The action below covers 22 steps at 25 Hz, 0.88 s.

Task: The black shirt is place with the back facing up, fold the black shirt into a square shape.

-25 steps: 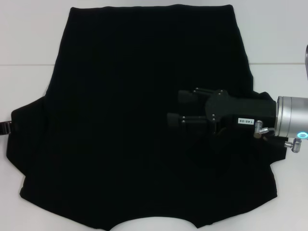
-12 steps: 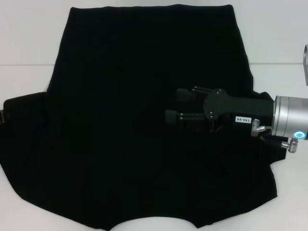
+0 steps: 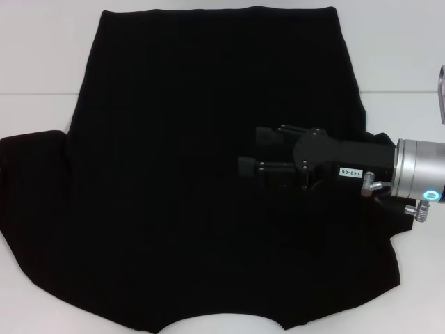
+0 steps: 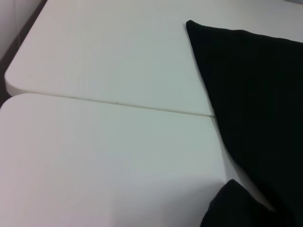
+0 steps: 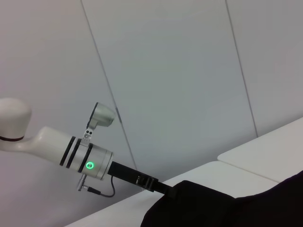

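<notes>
The black shirt (image 3: 174, 174) lies spread on the white table (image 3: 42, 56), plain side up. My right gripper (image 3: 256, 152) reaches in from the right and hovers over the shirt's right half, fingers apart, with no cloth visibly held. In the head view the left sleeve (image 3: 28, 181) bulges up at the left edge. The right wrist view shows my left gripper (image 5: 163, 189) at the end of the white arm, its tips buried in raised black shirt (image 5: 227, 208) cloth. The left wrist view shows the shirt's edge (image 4: 255, 94) on the table.
A seam (image 4: 118, 104) runs across the white table (image 4: 94, 142), which has bare room left of the shirt. A pale panelled wall (image 5: 189, 71) stands behind the left arm. A grey metal part (image 3: 441, 94) shows at the right edge.
The left sleeve has risen and spread toward the left edge, and the left gripper's tip that showed there has moved out of view. The right gripper has barely moved.
</notes>
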Tool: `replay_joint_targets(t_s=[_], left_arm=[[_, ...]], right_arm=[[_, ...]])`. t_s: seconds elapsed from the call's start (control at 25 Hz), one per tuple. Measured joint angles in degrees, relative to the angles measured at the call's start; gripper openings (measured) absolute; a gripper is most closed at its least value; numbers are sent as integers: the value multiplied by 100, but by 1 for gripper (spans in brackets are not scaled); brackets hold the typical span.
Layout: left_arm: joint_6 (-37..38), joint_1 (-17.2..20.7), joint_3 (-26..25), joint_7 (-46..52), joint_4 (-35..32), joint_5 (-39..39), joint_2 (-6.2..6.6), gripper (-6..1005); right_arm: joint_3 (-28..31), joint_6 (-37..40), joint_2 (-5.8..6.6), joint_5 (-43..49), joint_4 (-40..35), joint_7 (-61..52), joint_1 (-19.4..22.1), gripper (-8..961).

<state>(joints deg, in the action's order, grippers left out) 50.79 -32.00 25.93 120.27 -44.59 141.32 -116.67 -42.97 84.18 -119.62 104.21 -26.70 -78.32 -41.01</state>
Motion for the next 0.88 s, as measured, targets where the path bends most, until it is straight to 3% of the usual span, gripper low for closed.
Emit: replay_joint_targets(t_s=[0.88], left_arm=[[493,254,-208,322,-445,0,-57,29]], right_arm=[[0,-24,0,2,-2,27,13,890]])
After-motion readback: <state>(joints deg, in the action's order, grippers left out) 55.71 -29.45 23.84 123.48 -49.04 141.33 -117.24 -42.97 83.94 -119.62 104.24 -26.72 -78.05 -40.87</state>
